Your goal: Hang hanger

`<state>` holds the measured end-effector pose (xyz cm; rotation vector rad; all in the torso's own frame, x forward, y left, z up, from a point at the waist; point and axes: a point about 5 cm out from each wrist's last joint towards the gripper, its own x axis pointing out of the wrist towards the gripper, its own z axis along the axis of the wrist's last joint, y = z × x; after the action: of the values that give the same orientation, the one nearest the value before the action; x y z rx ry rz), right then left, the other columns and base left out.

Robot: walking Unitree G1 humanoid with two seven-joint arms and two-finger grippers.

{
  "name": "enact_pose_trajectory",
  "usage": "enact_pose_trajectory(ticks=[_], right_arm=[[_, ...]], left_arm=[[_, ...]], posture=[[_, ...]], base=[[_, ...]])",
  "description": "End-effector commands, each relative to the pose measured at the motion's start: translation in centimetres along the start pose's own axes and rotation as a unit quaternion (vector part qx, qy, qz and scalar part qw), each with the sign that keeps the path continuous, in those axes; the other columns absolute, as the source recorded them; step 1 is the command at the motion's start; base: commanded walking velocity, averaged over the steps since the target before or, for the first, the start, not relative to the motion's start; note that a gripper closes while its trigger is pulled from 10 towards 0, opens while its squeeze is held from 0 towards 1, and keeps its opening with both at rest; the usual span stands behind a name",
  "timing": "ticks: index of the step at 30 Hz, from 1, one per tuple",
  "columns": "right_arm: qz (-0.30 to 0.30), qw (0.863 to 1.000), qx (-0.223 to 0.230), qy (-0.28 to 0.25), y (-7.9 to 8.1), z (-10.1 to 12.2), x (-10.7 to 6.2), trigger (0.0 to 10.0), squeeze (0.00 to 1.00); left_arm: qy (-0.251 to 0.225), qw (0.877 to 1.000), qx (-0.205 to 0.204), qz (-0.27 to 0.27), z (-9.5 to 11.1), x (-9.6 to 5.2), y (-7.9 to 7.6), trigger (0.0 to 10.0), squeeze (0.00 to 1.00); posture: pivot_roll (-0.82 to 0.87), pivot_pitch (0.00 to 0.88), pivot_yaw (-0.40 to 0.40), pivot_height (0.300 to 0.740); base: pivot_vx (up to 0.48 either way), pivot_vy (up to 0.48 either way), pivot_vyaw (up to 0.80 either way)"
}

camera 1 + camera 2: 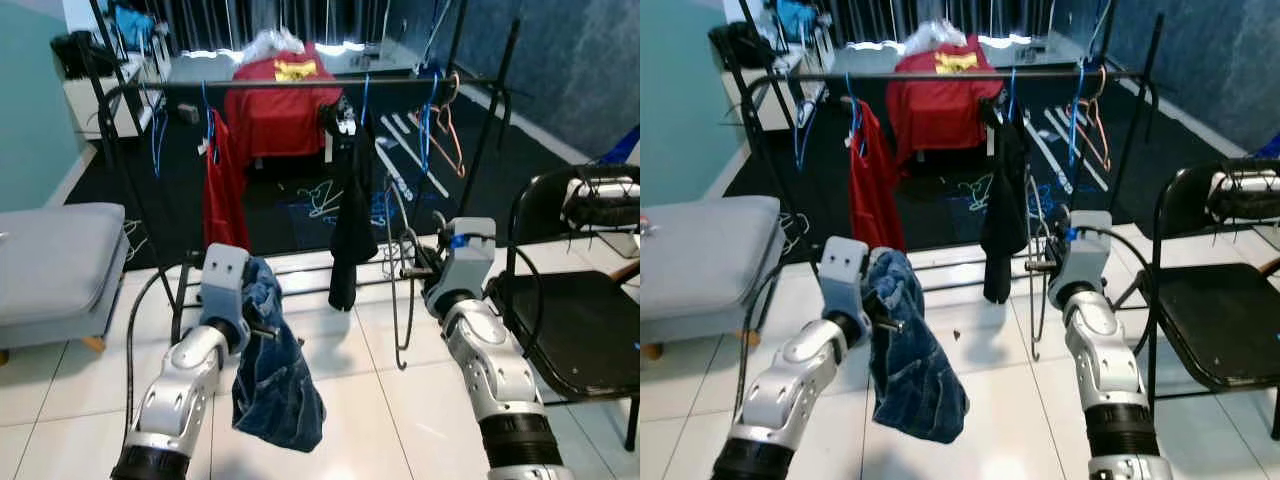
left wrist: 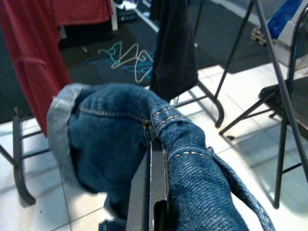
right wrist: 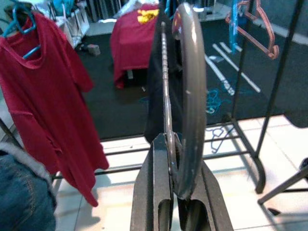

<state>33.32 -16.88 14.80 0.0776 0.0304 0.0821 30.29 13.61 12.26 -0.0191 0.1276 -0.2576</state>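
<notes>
My left gripper [image 1: 268, 328] is shut on a pair of blue jeans [image 1: 275, 385] that droop from it over the tiled floor; in the left wrist view the denim [image 2: 110, 139] is bunched over the closed fingers [image 2: 153, 187]. My right gripper [image 1: 416, 268] is shut on a dark grey hanger [image 1: 400, 310], held on its side with its long bar running up and down. Both are in front of and below the black clothes rail [image 1: 300, 86]. A red shirt [image 1: 222, 190] and a black garment [image 1: 352, 225] hang from the rail.
Blue hangers [image 1: 428, 115] and an orange hanger [image 1: 452, 130] hang at the rail's right end. A black folding chair [image 1: 570, 330] stands on my right and a grey cushioned seat [image 1: 50, 260] on my left. Loose hangers [image 1: 320, 200] lie on the dark mat behind the rack.
</notes>
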Motion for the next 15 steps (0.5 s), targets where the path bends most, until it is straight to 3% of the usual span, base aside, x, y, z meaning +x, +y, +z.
enact_pose_trajectory(ticks=[1, 7, 13, 15], right_arm=[[0.011, 1.0, 0.003, 0.01, 0.2, -0.3, 0.0, 10.0, 0.0], [0.07, 0.998, -0.007, 0.009, 0.8, 0.5, 0.2, 10.0, 0.0], [0.075, 0.997, -0.005, -0.006, 0.5, 1.8, 0.6, 10.0, 0.0], [0.06, 0.998, -0.019, -0.018, 0.0, 2.6, 0.7, 10.0, 0.0]], left_arm=[[-0.011, 1.0, 0.009, -0.005, 0.5, 0.0, -0.1, 10.0, 0.0], [-0.005, 1.0, 0.013, 0.009, 0.2, -0.5, 0.7, 10.0, 0.0], [-0.004, 1.0, 0.016, 0.011, 0.3, -0.4, 1.1, 10.0, 0.0], [-0.005, 1.0, 0.018, 0.016, 0.5, -0.4, 1.5, 10.0, 0.0]], posture=[[0.03, 0.0, -0.005, 0.74], [0.03, 0.002, 0.002, 0.74], [0.02, 0.004, 0.004, 0.74], [0.01, 0.015, 0.01, 0.74]], base=[[0.401, 0.0, 0.0], [0.396, 0.0, 0.0], [0.394, 0.0, 0.0], [0.394, 0.0, 0.74]])
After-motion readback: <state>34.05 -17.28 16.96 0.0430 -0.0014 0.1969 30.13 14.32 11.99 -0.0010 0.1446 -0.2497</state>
